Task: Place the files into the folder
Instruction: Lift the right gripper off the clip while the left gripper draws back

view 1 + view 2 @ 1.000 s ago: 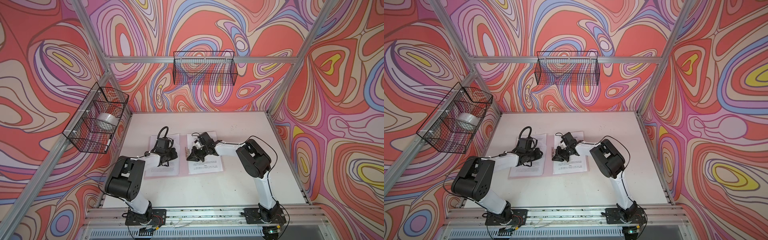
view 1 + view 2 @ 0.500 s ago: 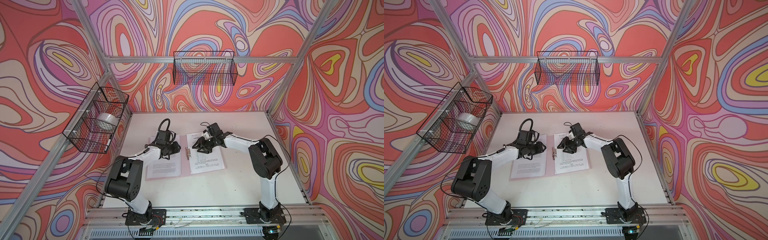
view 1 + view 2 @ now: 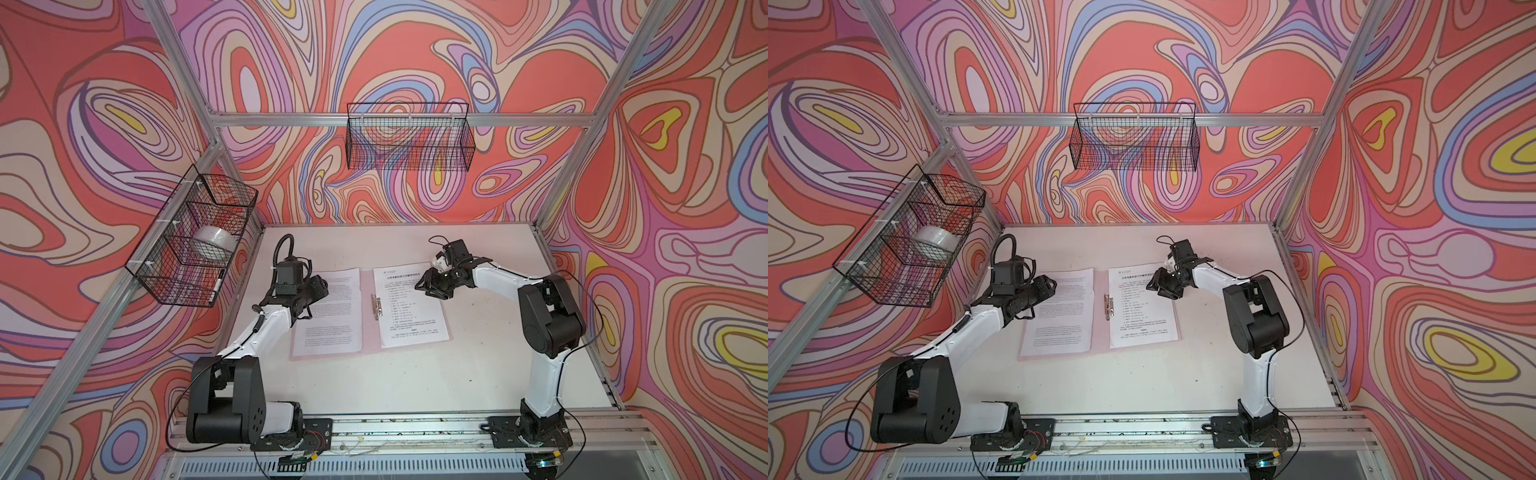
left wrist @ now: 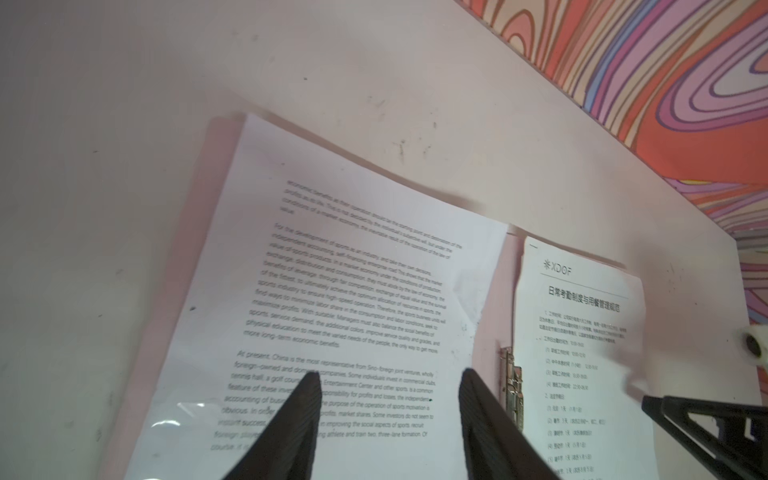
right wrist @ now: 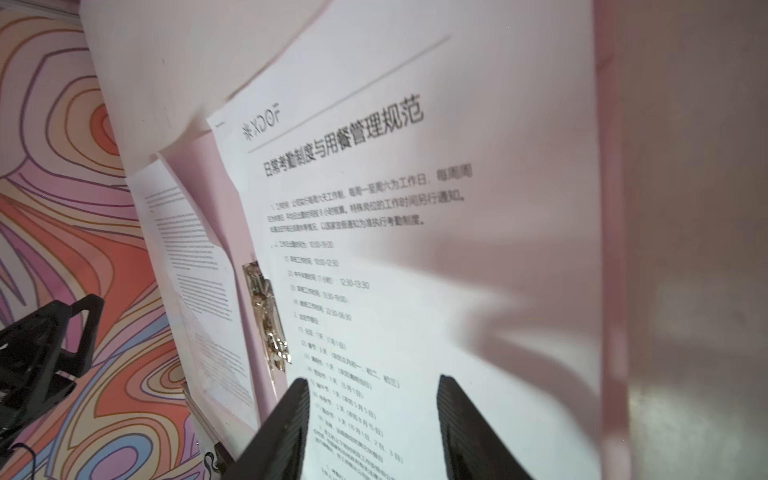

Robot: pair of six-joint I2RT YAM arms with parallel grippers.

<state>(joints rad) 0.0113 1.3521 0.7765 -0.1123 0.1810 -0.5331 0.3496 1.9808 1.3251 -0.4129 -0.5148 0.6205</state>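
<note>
folder [image 3: 370, 332] – pale pink | files [image 3: 332, 316] – white, black print | walls [image 3: 415, 62] – red-lilac swirls | basket [image 3: 409, 143] – black wire

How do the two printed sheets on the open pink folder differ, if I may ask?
The paragraph sheet carries dense English text, no heading; the list sheet has a logo, Chinese heading and numbered list. The paragraph sheet's inner edge is crumpled; the list sheet's looks straight. Both are white, on the folder.

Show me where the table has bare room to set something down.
Widest bare table: the near strip between the folder's front edge and the base rail. A narrower strip lies between the folder and the back wall. Crowded: above the files, where the left gripper and right gripper hover open.
</note>
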